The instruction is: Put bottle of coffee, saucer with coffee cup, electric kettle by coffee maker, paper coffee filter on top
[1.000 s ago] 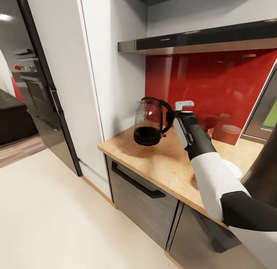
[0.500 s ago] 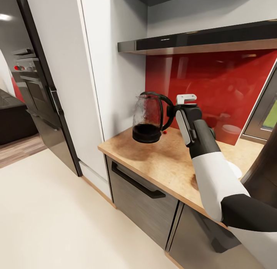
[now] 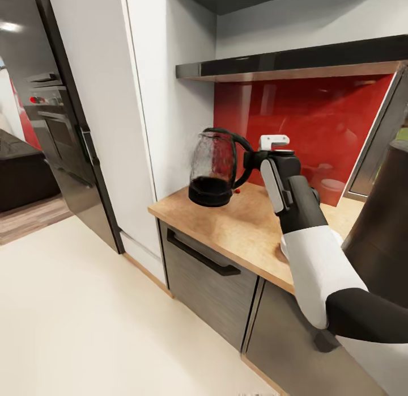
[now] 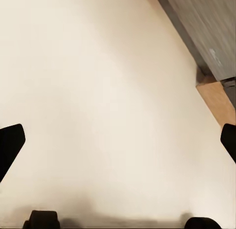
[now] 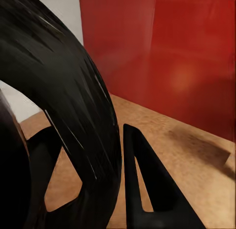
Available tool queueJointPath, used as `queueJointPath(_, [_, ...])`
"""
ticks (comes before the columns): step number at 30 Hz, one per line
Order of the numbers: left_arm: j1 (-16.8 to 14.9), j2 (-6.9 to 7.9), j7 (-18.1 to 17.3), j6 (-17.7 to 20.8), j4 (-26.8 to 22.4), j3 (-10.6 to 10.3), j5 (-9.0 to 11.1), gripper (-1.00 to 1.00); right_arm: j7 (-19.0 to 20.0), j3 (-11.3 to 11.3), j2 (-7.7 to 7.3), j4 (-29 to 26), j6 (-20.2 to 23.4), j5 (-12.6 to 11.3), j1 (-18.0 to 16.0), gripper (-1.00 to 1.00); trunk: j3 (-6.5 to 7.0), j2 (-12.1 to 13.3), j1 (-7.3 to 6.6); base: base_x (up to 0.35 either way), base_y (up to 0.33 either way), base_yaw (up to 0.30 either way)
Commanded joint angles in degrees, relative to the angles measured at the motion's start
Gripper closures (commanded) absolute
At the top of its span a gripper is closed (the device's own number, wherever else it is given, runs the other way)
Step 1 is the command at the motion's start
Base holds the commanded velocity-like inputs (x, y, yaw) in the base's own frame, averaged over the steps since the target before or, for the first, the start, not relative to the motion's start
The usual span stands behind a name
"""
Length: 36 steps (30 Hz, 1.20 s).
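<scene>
Right jaws (image 3: 252, 159): closed on the looped black handle of the electric kettle (image 3: 212, 168), one finger (image 5: 147, 182) on each side of the loop. Kettle hangs upright, clear of the wood, with its glass body on the far side of the jaws from the arm.

Left jaws (image 4: 118, 140): spread wide, nothing between them; two dark tips at the frame edges, pale floor (image 4: 98, 91) beyond them.

Kitchen countertop (image 3: 249, 228): light wood surface below the right jaws, over dark-grey cabinets (image 3: 209, 288). The kettle floats above its end nearest the white tall unit (image 3: 141, 101).

Red backsplash (image 3: 306, 123): glossy panel beyond the right jaws, under a dark shelf (image 3: 294, 61).

Coffee maker (image 3: 382, 214): dark drum, partly cut by the frame edge, behind the right jaws beside the forearm.

Saucer (image 3: 283, 245): white edge showing on the surface, mostly hidden under the right forearm, behind the jaws.

Small red object (image 3: 238, 190): part of the kettle, at the foot of its handle; too small to identify.
</scene>
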Motion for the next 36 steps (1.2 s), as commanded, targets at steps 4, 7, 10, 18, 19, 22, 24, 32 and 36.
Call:
queueJointPath(4, [-0.04, 0.01, -0.19, -0.23, 0.09, 0.10, -0.09, -1.00, -0.58, 0.10, 0.00, -2.86, 1.93, -1.40, 0.15, 1.00, -0.06, -0.03, -0.03, -0.172, 0.000, 0.000])
queueJointPath(7, [-0.04, 0.01, -0.19, -0.22, 0.07, 0.10, -0.09, -1.00, -0.52, 0.11, 0.01, -5.04, 4.92, -2.83, 0.25, 1.00, -0.06, -0.03, -0.03, -0.060, 0.000, 0.000])
queueJointPath(10, [-0.04, 0.01, -0.19, -0.22, 0.08, 0.10, -0.09, -1.00, -0.50, 0.17, 0.01, -7.30, 6.58, -4.11, 0.30, 1.00, -0.01, -0.03, -0.03, -0.023, 0.000, -0.024])
queueJointPath(18, [-0.04, 0.01, -0.19, -0.22, 0.08, 0.10, -0.09, -1.00, -0.49, 0.20, 0.01, -8.48, 7.41, -4.74, 0.40, 1.00, 0.50, -0.03, -0.03, -0.005, 0.000, -0.098])
queueJointPath(19, [-0.04, 0.01, -0.19, -0.22, 0.07, 0.10, -0.09, -1.00, -0.49, 0.20, 0.01, -8.54, 7.45, -4.77, 0.41, 1.00, 0.58, -0.03, -0.03, 0.000, 0.000, -0.122])
queueJointPath(22, [-0.04, 0.01, -0.19, -0.22, 0.08, 0.10, -0.09, -1.00, -0.48, 0.20, 0.01, -8.56, 7.46, -4.78, 0.41, 1.00, 0.80, -0.03, -0.03, -0.048, 0.000, -0.118])
queueJointPath(24, [-0.04, 0.01, -0.19, -0.25, 0.07, 0.10, -0.09, -1.00, -0.48, 0.24, 0.01, -8.60, 7.46, -4.78, 0.41, 1.00, 0.88, -0.03, -0.03, -0.199, 0.000, -0.069])
queueJointPath(32, [-0.04, 0.01, -0.19, -0.26, 0.06, 0.10, -0.09, -1.00, -0.48, 4.43, 0.01, -11.51, 7.47, -4.82, 1.89, 1.00, 0.92, -0.03, -0.03, -0.319, 0.000, -0.008])
queueJointPath(36, [-0.04, 0.01, -0.19, -0.27, 0.09, 0.10, -0.09, -1.00, -0.48, 4.49, 0.01, -12.19, 7.47, -4.80, 2.35, 1.00, 0.92, -0.03, -0.03, -0.334, 0.000, 0.000])
